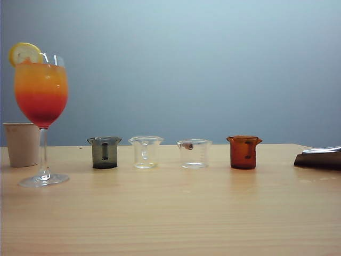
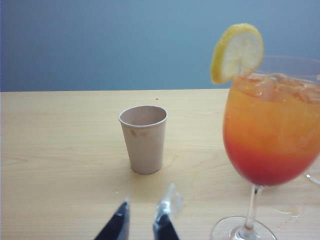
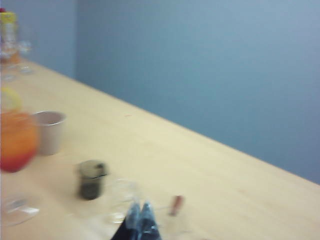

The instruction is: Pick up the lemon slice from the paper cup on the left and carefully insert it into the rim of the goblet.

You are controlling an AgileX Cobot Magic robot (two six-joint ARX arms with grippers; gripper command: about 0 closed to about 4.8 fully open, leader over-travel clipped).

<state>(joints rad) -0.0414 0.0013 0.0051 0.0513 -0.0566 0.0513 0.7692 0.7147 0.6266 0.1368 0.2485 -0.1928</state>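
The lemon slice (image 1: 25,53) sits wedged upright on the rim of the goblet (image 1: 41,90), a tall stemmed glass holding a drink that is orange over red, at the table's left. Behind it stands the beige paper cup (image 1: 21,144). In the left wrist view my left gripper (image 2: 143,212) is well above the table in front of the paper cup (image 2: 144,137), away from the goblet (image 2: 272,135) and the slice (image 2: 237,52). Its jaws are slightly open with nothing between them. My right gripper (image 3: 140,207) is shut and empty, high above the table.
Several small beakers stand in a row across the table: smoky grey (image 1: 104,152), clear (image 1: 145,152), clear with a small brown thing inside (image 1: 194,153), and amber (image 1: 244,152). A dark shape with a silver top (image 1: 319,158) lies at the right edge.
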